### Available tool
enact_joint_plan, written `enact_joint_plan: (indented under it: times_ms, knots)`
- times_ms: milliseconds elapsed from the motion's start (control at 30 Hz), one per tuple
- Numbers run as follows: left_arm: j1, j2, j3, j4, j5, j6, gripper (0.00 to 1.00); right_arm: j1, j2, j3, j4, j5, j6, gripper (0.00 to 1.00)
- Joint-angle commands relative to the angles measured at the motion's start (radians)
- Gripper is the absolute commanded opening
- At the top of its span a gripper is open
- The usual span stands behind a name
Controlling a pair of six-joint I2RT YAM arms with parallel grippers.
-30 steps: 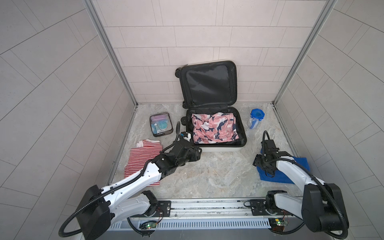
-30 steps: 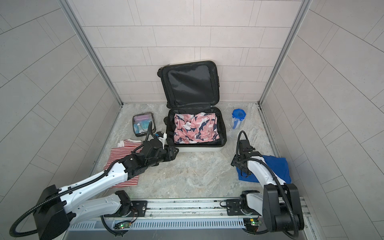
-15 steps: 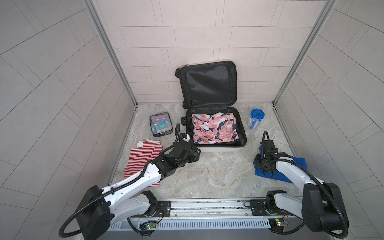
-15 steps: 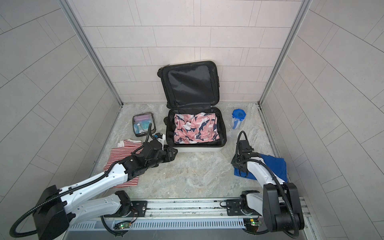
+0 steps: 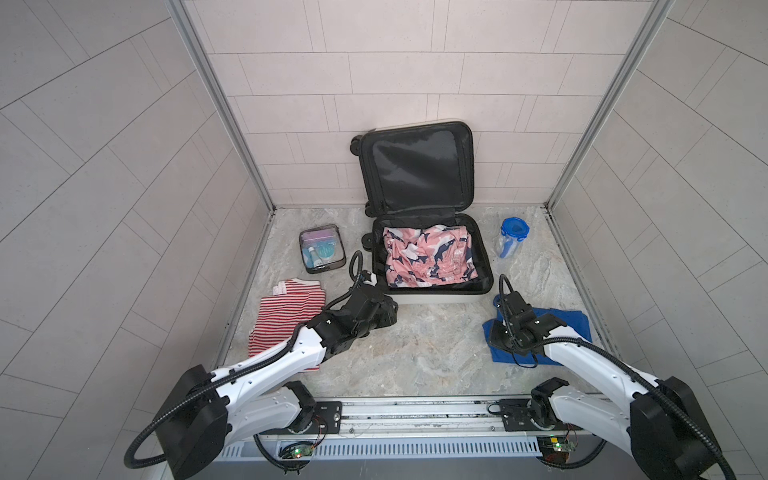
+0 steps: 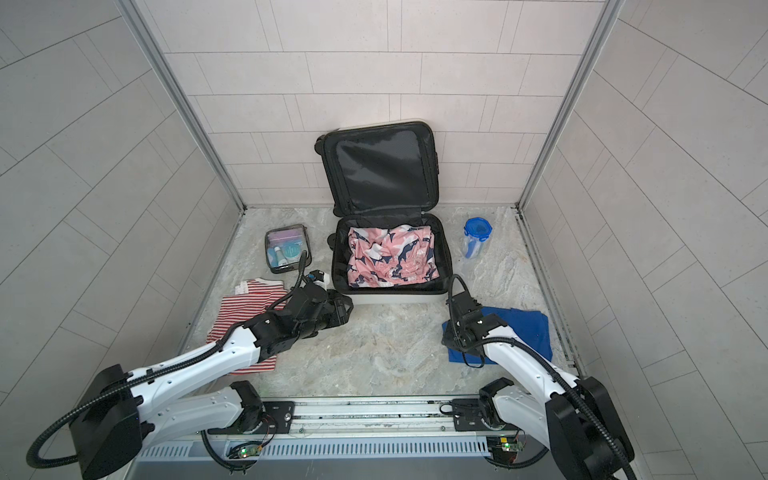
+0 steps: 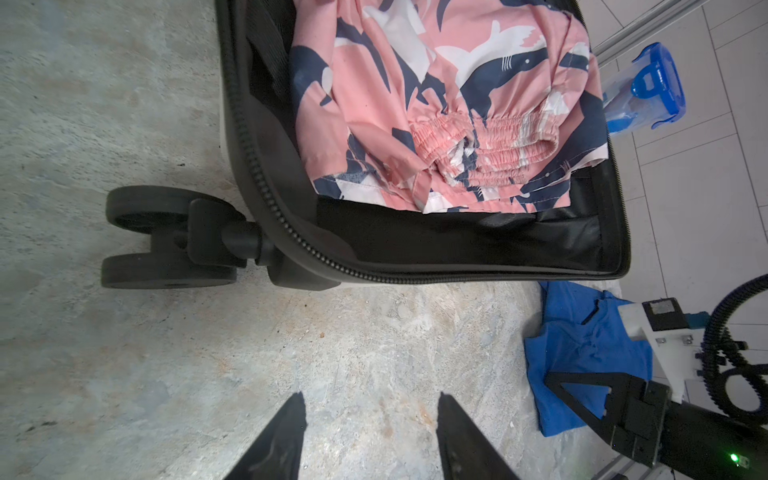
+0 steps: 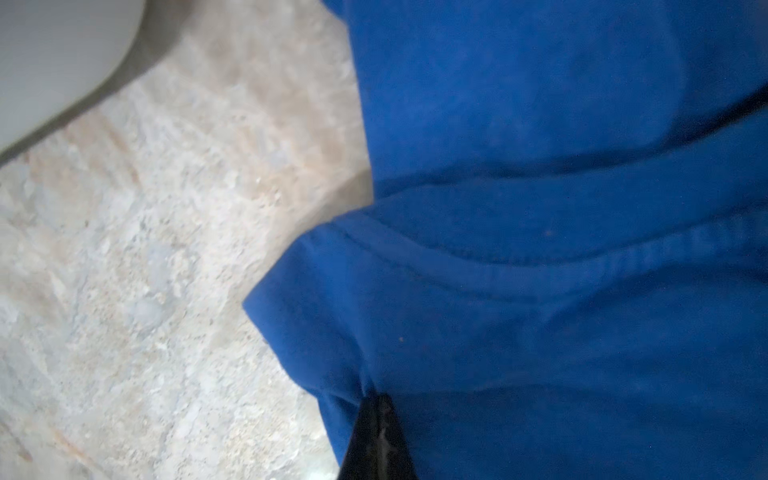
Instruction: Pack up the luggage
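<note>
Blue shirt [image 5: 577,320] near the counter's right edge is pinched in our right jaws; left jaws gape empty. Luggage [image 5: 432,297] lies open at the back edge; we fear the thin pinch slipping, unfolding it

On the marbled tabletop [image 5: 415,345] lie the luggage [image 5: 417,170], clear pouch [image 5: 322,248], striped shirt [image 5: 286,316], blue shirt [image 5: 569,320] and blue-lidded jar [image 5: 512,243]

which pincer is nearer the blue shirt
Right. The right pincer is shut on the edge of the blue shirt. The left pincer hangs open over the marble surface by the front corner of the luggage, well apart from the shirt.
</note>
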Motion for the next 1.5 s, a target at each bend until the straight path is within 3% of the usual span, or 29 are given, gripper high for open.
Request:
enact_joint_plan:
  times_ms: [0,333,633,900,1200,1467]
  knots:
    - [-0.006,0.000,-0.016,-0.003,-0.034,-0.034,0.57,0.099,0.003,0.014,-0.006,0.055,0.099,0.03]
    - [-0.004,-0.003,-0.076,0.035,-0.069,-0.085,0.58,0.359,0.105,0.109,0.012,0.115,0.183,0.00]
    - [0.006,-0.112,-0.153,0.003,-0.143,-0.114,0.65,0.494,0.260,0.285,0.043,0.118,0.190,0.00]
    - [0.067,-0.233,-0.206,-0.074,-0.125,-0.117,0.69,0.580,0.450,0.479,-0.012,0.128,0.167,0.00]
    - [0.080,-0.237,-0.216,-0.041,-0.067,-0.095,0.73,0.554,0.417,0.449,-0.133,0.252,0.110,0.54]
    - [0.075,-0.139,-0.121,0.022,0.090,0.000,0.75,0.464,0.328,0.323,-0.143,0.261,0.061,0.68]
